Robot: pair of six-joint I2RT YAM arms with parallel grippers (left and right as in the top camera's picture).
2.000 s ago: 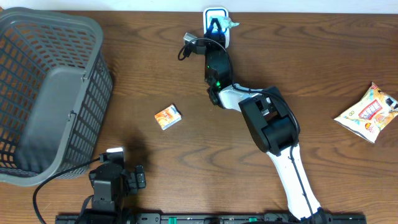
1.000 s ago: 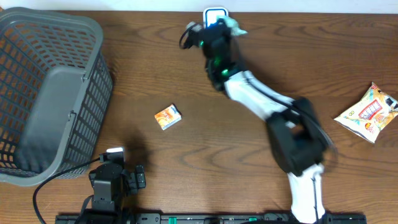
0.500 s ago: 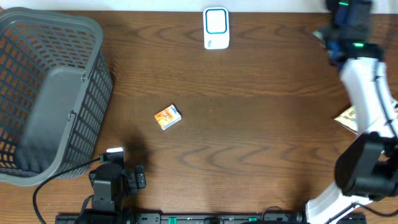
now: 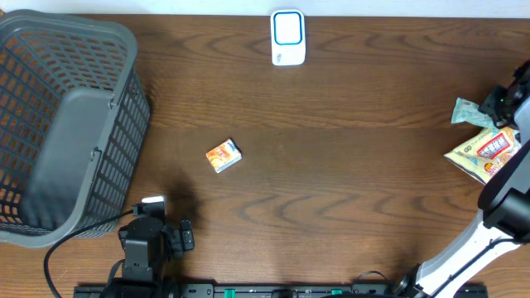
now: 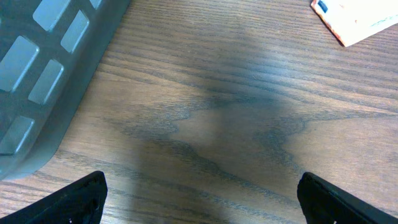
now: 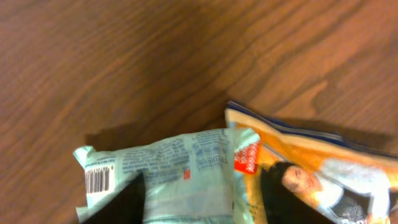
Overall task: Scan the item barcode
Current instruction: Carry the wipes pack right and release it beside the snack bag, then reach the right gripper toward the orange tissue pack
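A pale green packet (image 6: pixel 180 168) with its barcode (image 6: pixel 97 179) facing up lies on the table, one edge over an orange snack bag (image 6: pixel 323 168). My right gripper (image 6: pixel 202 186) is right above it, jaws apart, a dark finger on each side of the packet. From overhead, the packet (image 4: pixel 466 112) and right gripper (image 4: pixel 507 98) are at the far right edge. The white scanner (image 4: pixel 287 37) stands at the back centre. My left gripper (image 5: pixel 202 199) is open and holds nothing, low over bare wood at the front left.
A grey mesh basket (image 4: pixel 66 124) fills the left side. A small orange box (image 4: pixel 224 155) lies left of centre. The orange snack bag (image 4: pixel 487 153) sits at the right edge under the right arm. The left arm's base (image 4: pixel 149 244) is at the front left.
The right arm swung from the scanner at the back centre to the far right edge with the pale green packet. Its jaws have parted. The left arm stayed still.
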